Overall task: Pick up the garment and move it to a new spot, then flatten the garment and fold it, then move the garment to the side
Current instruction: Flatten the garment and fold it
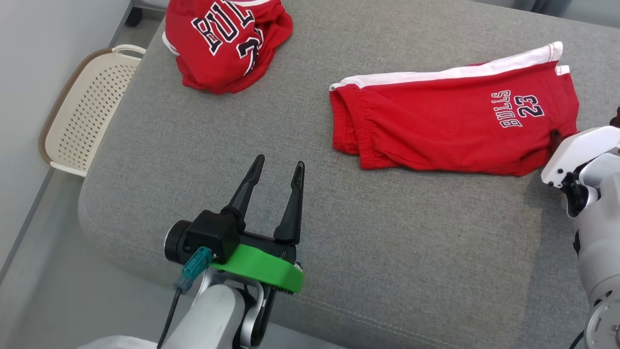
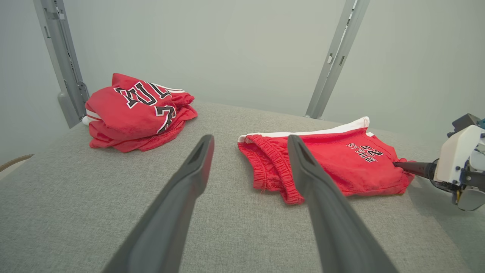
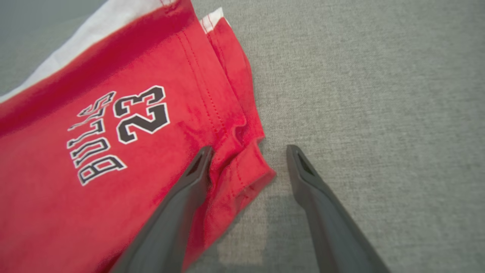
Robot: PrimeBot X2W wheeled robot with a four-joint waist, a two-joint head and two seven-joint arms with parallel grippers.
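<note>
The shorts (image 1: 455, 121), soft red fabric with a white side stripe, a gathered waistband and a printed 23, were laid folded flat on the grey woven cushion (image 1: 339, 232). The right gripper (image 3: 249, 149) was spread wide astride a hem corner. The left gripper (image 1: 280, 161) was held wide, well apart.

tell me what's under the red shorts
The red shorts lie flat on the grey cushion, which shows around them. Whatever might lie beneath the fabric itself is covered.

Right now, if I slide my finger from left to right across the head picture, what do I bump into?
basket → jersey → shorts → right arm
</note>
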